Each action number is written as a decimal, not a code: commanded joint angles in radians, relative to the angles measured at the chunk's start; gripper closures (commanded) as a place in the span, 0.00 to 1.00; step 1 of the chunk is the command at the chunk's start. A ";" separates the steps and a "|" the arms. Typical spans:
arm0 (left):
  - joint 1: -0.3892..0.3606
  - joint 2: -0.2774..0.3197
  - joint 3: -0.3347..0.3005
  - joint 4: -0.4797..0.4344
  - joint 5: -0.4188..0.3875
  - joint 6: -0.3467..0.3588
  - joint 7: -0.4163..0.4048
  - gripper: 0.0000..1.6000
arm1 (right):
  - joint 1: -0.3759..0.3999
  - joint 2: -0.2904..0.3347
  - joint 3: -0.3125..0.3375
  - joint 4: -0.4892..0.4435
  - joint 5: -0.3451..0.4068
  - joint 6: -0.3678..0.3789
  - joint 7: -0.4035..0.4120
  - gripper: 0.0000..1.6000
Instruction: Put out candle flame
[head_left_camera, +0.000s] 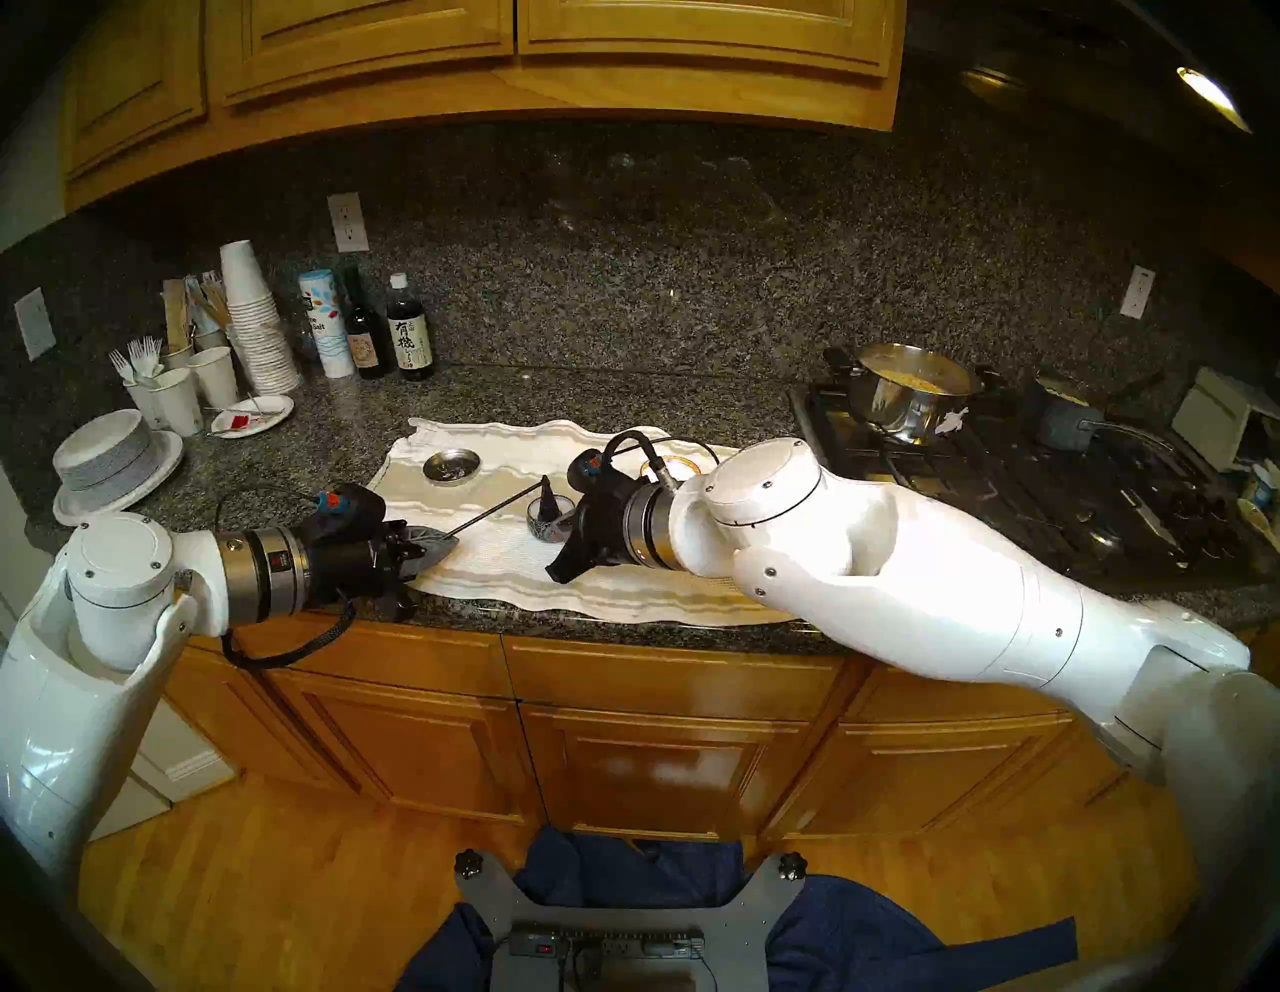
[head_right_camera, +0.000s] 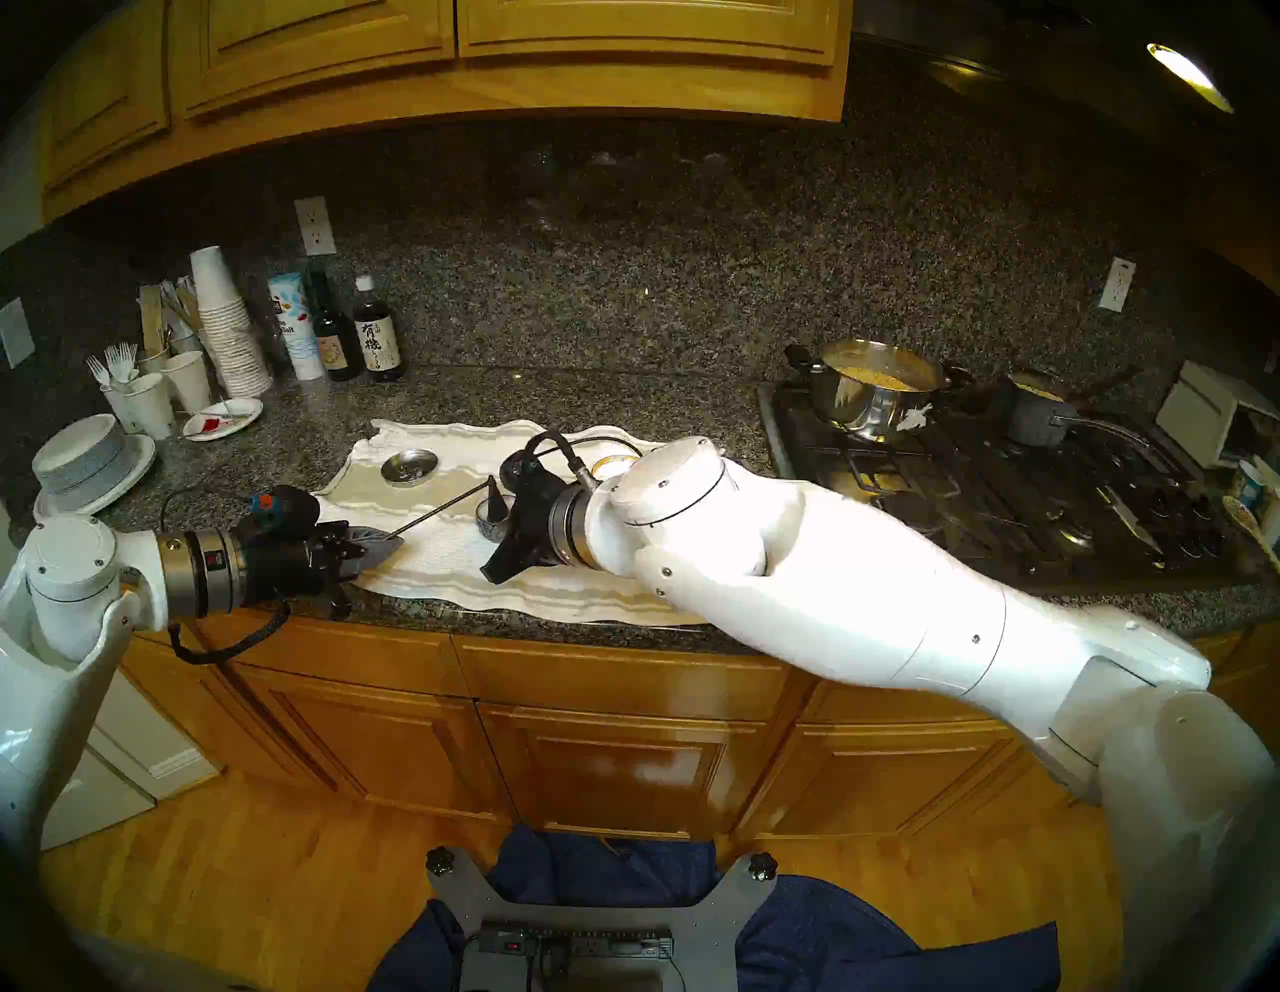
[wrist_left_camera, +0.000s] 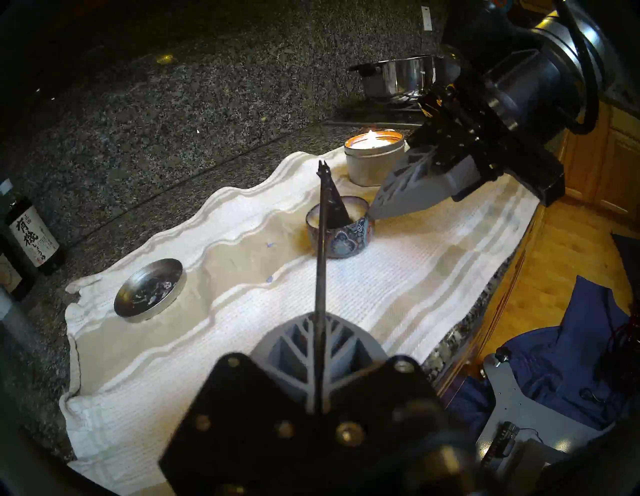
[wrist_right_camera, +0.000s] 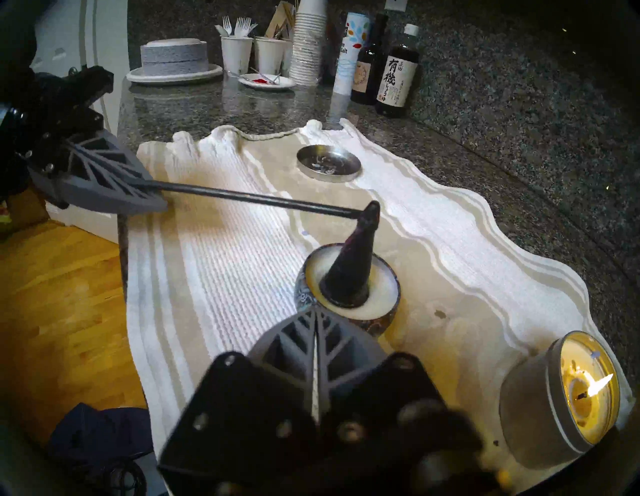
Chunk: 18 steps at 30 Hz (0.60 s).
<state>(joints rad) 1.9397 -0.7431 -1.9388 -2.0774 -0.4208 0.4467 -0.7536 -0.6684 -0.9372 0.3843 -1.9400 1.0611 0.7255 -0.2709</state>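
**Snuffer cone down on patterned candle**

Head: left gripper (head_left_camera: 443, 542) clamped on the snuffer (head_left_camera: 495, 509) rod; cone sits in the patterned candle tin (head_left_camera: 544, 528) on the towel (head_left_camera: 485, 575).

Left wrist: right gripper (wrist_left_camera: 375, 211) fingers pressed together, empty, tip just beside the tin. Silver tin candle (wrist_left_camera: 374, 157) behind, flame lit.

Right wrist: cone mouth down on the wax, covering the wick. Loose lid (wrist_right_camera: 329, 163) well apart.

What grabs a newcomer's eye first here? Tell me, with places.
The burning candle in its plain tin at the towel's right end. Beside it, a black cone snuffer, held by the left end effector, covers the patterned-tin candle mid-towel.
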 joint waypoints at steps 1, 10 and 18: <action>-0.024 0.009 -0.020 0.000 -0.012 -0.013 -0.011 1.00 | 0.023 -0.012 0.030 -0.006 -0.002 -0.011 -0.015 1.00; -0.029 0.014 -0.019 -0.002 -0.010 -0.008 -0.014 1.00 | 0.033 -0.003 0.060 -0.029 0.011 -0.018 -0.010 1.00; -0.031 0.013 -0.020 -0.003 -0.010 -0.006 -0.015 1.00 | 0.030 -0.005 0.058 -0.012 0.012 -0.006 -0.019 1.00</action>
<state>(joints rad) 1.9353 -0.7322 -1.9388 -2.0677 -0.4237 0.4451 -0.7727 -0.6661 -0.9408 0.4134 -1.9497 1.0729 0.7231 -0.2845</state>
